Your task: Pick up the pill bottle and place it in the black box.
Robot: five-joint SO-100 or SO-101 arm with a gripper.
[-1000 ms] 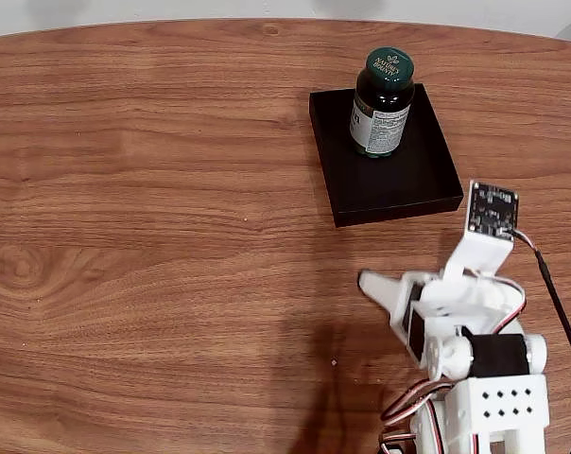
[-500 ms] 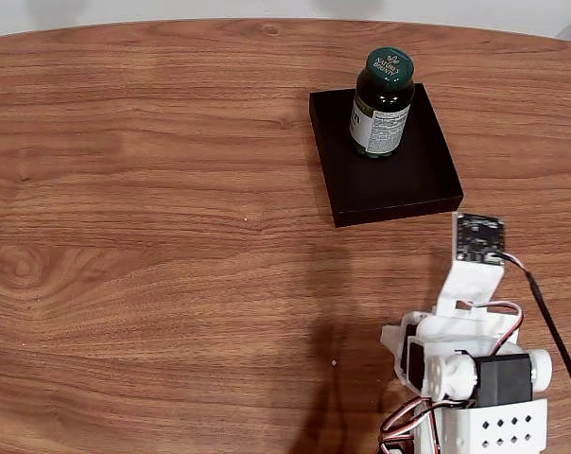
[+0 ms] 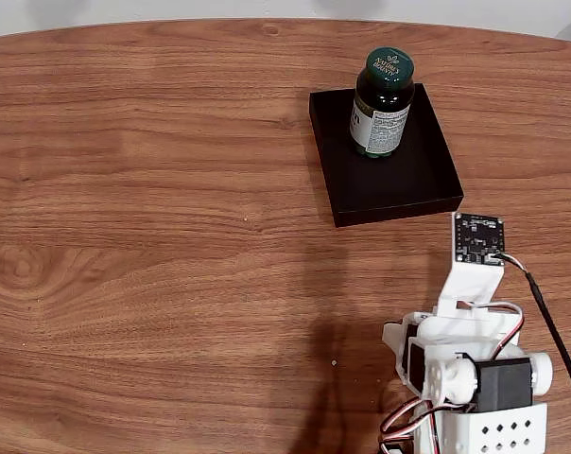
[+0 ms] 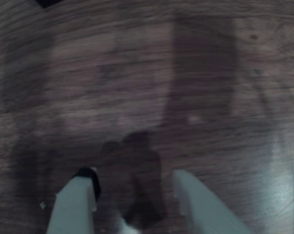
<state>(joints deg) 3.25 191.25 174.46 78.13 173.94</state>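
The bottle (image 3: 384,102) stands upright inside the box (image 3: 399,189), toward the box's far end in the fixed view, its green cap up and its white label facing the camera. The box lies on the wooden table (image 3: 153,236), right of centre. The arm (image 3: 470,364) is folded at the lower right edge, well apart from the box, with a small circuit board at its upper end. In the blurred wrist view, the gripper (image 4: 135,190) hangs over bare wood, its two pale fingers (image 4: 76,204) apparently apart and holding nothing.
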